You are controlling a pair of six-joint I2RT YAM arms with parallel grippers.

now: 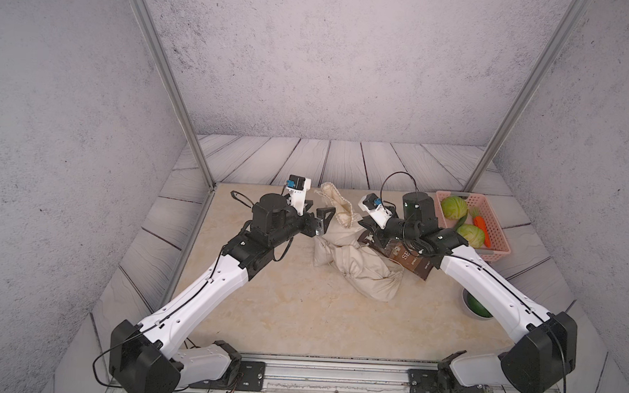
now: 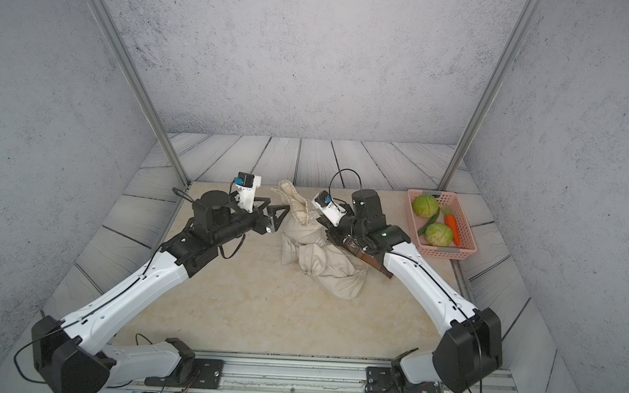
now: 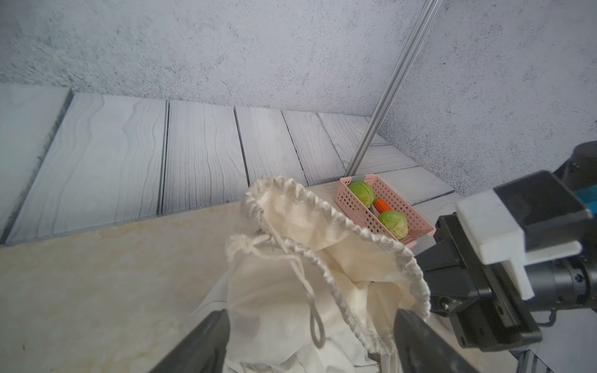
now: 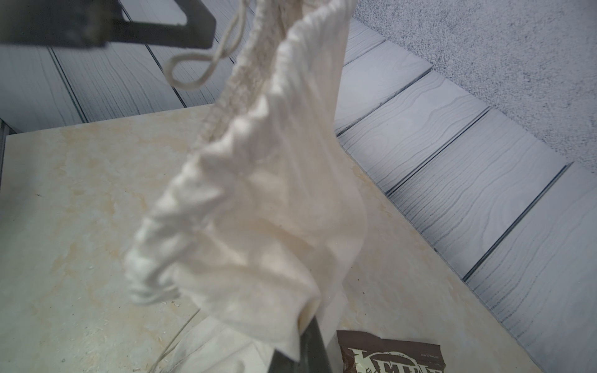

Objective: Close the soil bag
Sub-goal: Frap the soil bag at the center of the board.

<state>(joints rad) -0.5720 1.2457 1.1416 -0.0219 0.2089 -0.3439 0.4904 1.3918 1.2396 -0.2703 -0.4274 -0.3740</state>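
Note:
The soil bag (image 1: pixel 353 269) (image 2: pixel 324 268) is a cream cloth drawstring sack slumped at the middle of the table. Its gathered mouth (image 3: pixel 326 226) is held up and stands open. My right gripper (image 1: pixel 364 231) (image 4: pixel 303 329) is shut on the bag's cloth just under the mouth's right side, and the cloth drapes over its dark finger. My left gripper (image 1: pixel 321 212) (image 3: pixel 311 318) is open at the mouth's left side. Its two fingers straddle the cloth and the hanging drawstring loop (image 3: pixel 316 326) (image 4: pixel 190 74).
A pink basket (image 1: pixel 497 247) (image 2: pixel 463 249) holding two cabbages and a carrot stands at the back right. A brown printed packet (image 1: pixel 409 259) (image 4: pixel 391 355) lies beside the bag under my right arm. A bowl with something green (image 1: pixel 475 309) sits under that arm's forearm.

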